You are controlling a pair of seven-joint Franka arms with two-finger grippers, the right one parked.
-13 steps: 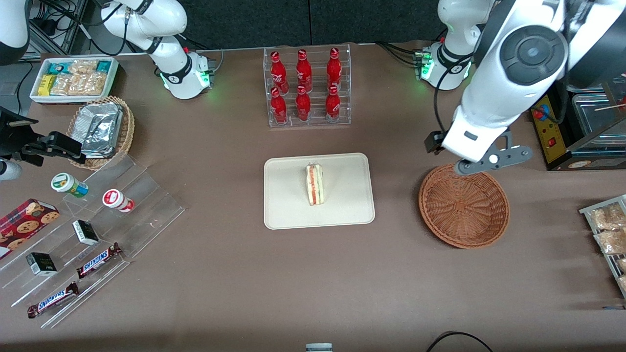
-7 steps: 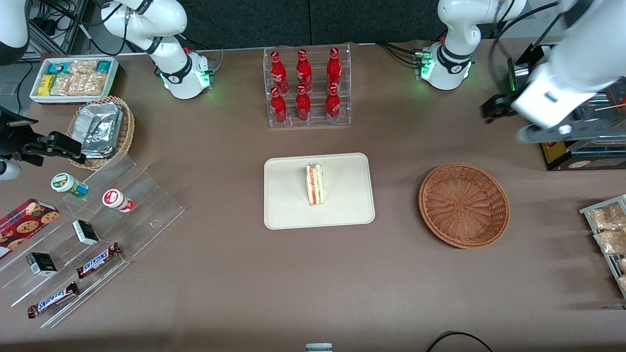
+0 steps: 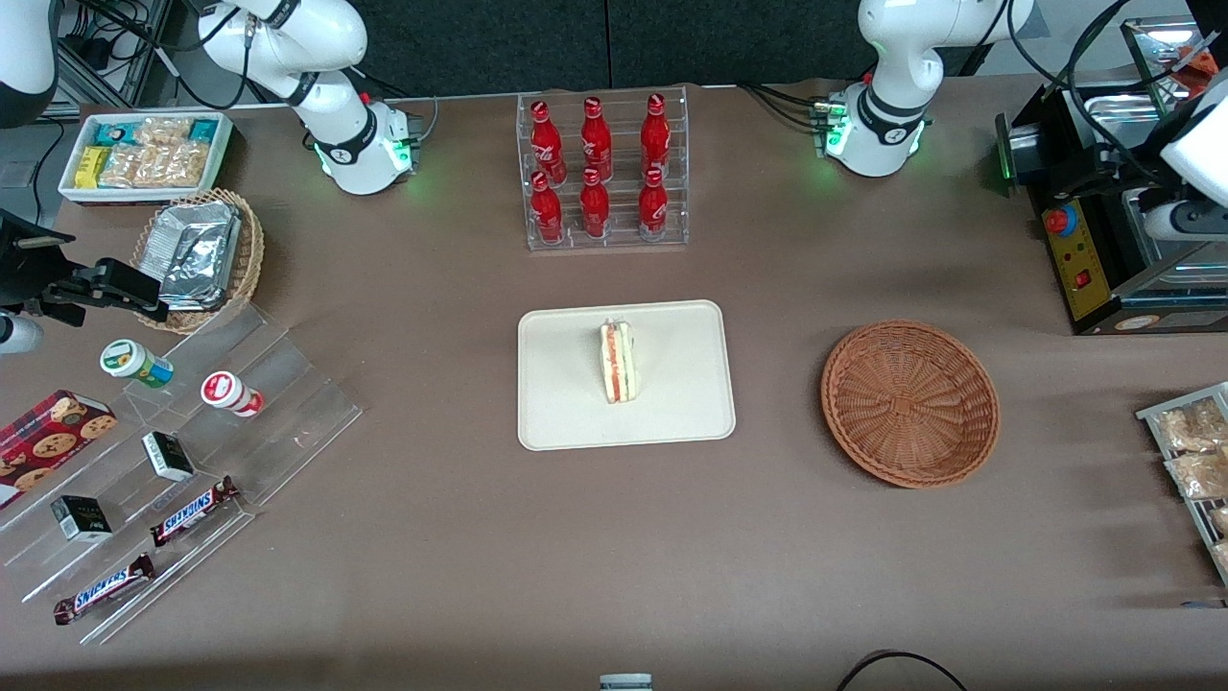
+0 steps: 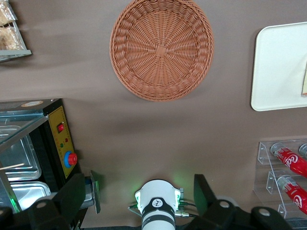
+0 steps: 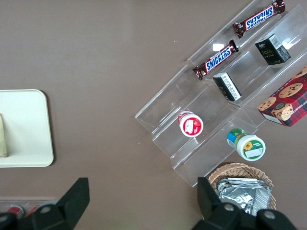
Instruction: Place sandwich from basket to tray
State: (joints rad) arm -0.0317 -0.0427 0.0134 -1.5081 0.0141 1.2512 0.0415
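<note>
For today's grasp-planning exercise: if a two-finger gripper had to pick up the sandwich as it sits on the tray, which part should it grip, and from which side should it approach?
Come from straight above the sandwich on the tray and close on its two flat bread faces. It stands on edge with the striped filling facing up, so those faces are probably the easiest parallel surfaces. The gripper is open, high near the working arm's end.

Readable print: candy bars and soda bottles

"SNICKERS" stands in white-and-blue letters on two brown candy bars [image 5: 216, 60] lying on the clear stepped display stand [image 5: 206, 105], one [image 5: 258, 18] a step away from the other. The red bottles [image 3: 595, 168] in the clear rack, farther from the front camera than the tray [image 3: 566, 413], carry white script that looks like the Coca-Cola logo. Print on the small dark boxes [image 5: 272, 49] on the stand is unreadable.
</note>
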